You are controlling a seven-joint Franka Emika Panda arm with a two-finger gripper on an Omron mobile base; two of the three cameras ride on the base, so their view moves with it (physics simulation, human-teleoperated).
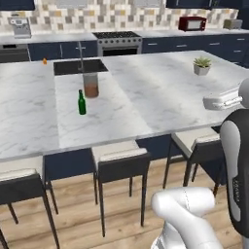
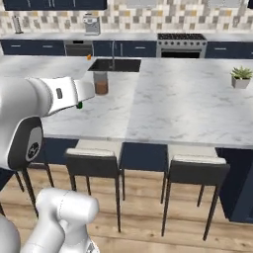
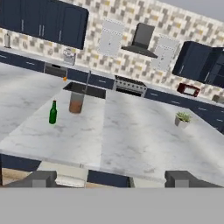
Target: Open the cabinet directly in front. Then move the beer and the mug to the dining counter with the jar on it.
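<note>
**Operator:** Hand view first: I'm looking across the dining counter [image 3: 131,131], and the beer [image 3: 53,112] stands upright on the marble, just beside the jar [image 3: 76,102] but not touching it. My two fingertips [image 3: 41,179] sit wide apart at the bottom of that view, nothing between them.

**Spotter:** And from the base?

**Operator:** Left base view gives me the same pair: the green bottle nearer me, the jar behind it, close to the inset sink [image 1: 80,66]. A small potted plant [image 1: 202,65] sits well apart, over on the right of the counter. Dark stools [image 1: 121,163] line the near edge.

**Spotter:** The cabinet?

**Operator:** Upper cabinet [image 3: 199,63] at the right of the hand view has its doors shut. Red microwave [image 3: 188,89] sits below it on the back worktop.
</note>
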